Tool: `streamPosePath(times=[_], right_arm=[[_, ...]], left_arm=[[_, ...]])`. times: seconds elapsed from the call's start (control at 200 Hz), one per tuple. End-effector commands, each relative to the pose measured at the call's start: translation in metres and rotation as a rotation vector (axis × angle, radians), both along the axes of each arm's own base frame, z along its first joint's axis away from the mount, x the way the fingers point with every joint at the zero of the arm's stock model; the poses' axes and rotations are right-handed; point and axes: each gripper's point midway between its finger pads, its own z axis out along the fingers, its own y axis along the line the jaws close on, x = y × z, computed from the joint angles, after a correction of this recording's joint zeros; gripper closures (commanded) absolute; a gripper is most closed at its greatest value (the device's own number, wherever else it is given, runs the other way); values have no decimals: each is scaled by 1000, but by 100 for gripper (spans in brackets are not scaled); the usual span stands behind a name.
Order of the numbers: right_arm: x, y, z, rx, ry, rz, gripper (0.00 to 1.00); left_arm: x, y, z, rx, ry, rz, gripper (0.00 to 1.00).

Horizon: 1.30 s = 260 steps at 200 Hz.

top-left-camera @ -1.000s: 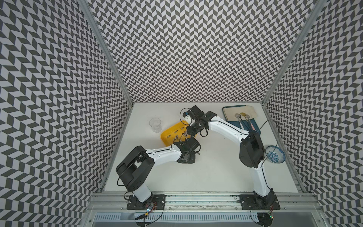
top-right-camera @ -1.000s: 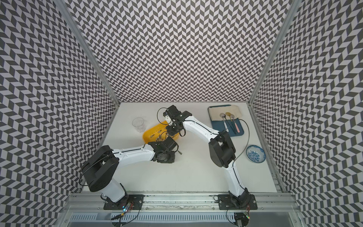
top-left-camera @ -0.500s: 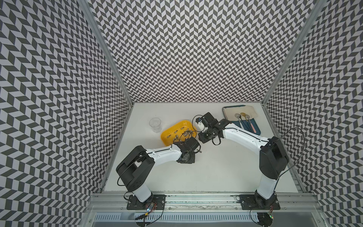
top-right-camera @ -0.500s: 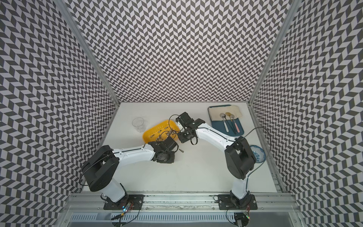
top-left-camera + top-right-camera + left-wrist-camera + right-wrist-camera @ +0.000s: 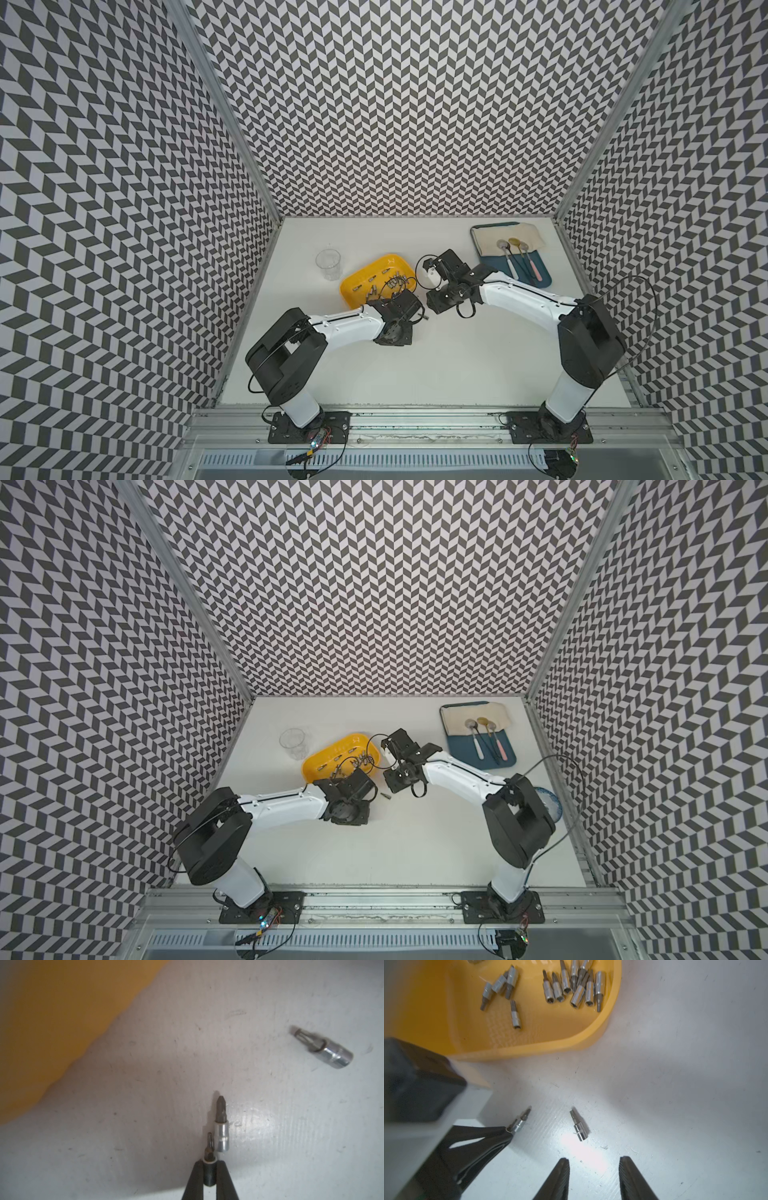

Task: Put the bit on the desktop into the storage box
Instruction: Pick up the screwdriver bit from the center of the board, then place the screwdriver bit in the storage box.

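Now that its fingers have closed, the left gripper clamps a small bit by its base, low over the desktop. A second bit lies just beside it, a third bit farther off. Facing that third one, the right gripper has drawn back from the storage box and spread its fingers wider. Many bits lie in the box.

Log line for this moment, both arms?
left fingers: shut on socket bit | right fingers: open, near loose bit | storage box: many bits | desktop: second loose bit
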Motion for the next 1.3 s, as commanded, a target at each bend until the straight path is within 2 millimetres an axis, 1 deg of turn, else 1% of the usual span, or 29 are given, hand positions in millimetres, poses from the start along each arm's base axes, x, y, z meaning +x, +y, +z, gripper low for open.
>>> streamPosePath(times=[0.0,0.11,0.245,0.431,0.586,0.726,0.841,0.927,1.017,1.102,1.182,1.297], right_arm=[[3,7,2,60,-24,2,53],[0,9,-6,63,-12,17,52],[-1,8,-17,49,-4,27,50],[-2,9,-25,52,2,30,49],[-5,13,-32,53,18,42,49],[-6,14,-39,23,13,50,49],[-5,16,-42,4,5,59,49],[-5,16,-44,-5,3,62,49],[-5,18,-45,-7,4,64,49],[-7,20,-46,-11,5,73,49],[-9,22,-47,-15,5,83,49],[-11,24,-49,-24,2,93,49]], left_arm=[[-6,8,-6,35,27,-4,100],[-6,8,0,27,17,-6,100],[-3,8,13,8,0,-2,100],[1,4,37,-26,-27,-8,100],[10,5,61,-45,-57,-5,100],[24,13,84,-58,-90,8,100],[41,25,102,-76,-128,31,100],[58,36,111,-78,-158,52,100],[75,50,117,-69,-174,74,100],[90,58,115,-90,-183,92,100],[103,64,108,-101,-175,103,100],[118,66,94,-102,-152,105,100]])
